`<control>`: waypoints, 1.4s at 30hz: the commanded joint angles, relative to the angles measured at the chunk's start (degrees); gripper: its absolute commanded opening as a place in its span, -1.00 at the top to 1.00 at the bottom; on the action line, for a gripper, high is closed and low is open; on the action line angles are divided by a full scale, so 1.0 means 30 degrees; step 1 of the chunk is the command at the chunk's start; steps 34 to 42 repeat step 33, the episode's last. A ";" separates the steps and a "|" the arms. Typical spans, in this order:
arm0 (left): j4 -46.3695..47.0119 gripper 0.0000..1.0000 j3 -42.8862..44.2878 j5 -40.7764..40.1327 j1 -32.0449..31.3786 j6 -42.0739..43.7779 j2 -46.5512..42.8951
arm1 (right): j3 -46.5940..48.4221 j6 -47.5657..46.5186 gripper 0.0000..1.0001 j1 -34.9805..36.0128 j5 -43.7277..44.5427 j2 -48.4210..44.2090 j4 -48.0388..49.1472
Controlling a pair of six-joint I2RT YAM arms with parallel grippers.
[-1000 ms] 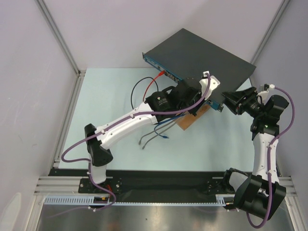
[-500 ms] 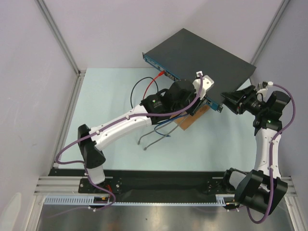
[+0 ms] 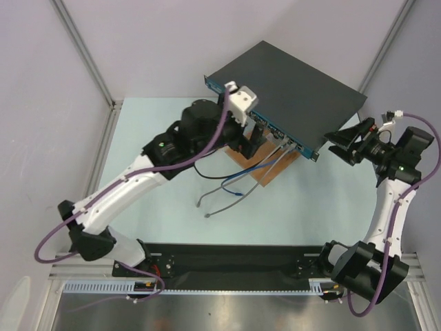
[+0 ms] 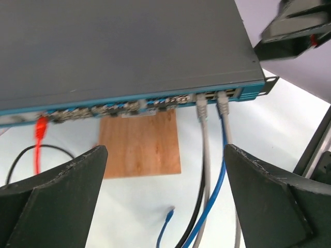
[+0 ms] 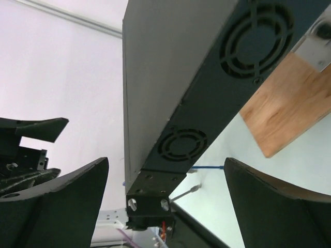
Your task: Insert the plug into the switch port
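- Table (image 3: 151, 124), near part: a loose blue plug (image 4: 170, 210) lies on it at the end of its cable, among other slack cable ends. Judged to be the plug next in hand, though this is not certain.
- Left hand (image 4: 166, 149): fingers spread wide and holding nothing. It hovers over the cables and faces the switch front.
- Wooden board (image 4: 139, 142): lies flat on the table just in front of the switch, partly under its front edge.
- Switch (image 4: 129, 41): rests at the far side of the table, set at an angle. Its front strip (image 4: 77, 105) faces the left hand.
- Two grey plugs (image 4: 201, 108) sit side by side in ports near the strip's right end, and a red plug (image 4: 40, 125) sits near its left end. Whether the sockets between are free is too blurred to tell.
- Right hand (image 5: 166, 160): fingers wide and empty, at the switch's fan-vented right end, not touching it.
- Recommendation: grip the blue plug by its body, with the tip left clear.
- Square the plug to a free socket and push it straight in.
- Brace the switch with the right hand, as the box may slide.
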 commanded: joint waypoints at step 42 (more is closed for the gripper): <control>-0.5874 -1.00 -0.7975 0.1512 1.4351 -0.0640 -0.8789 | 1.0246 -1.3880 -1.00 0.3555 0.7112 0.1741 -1.2365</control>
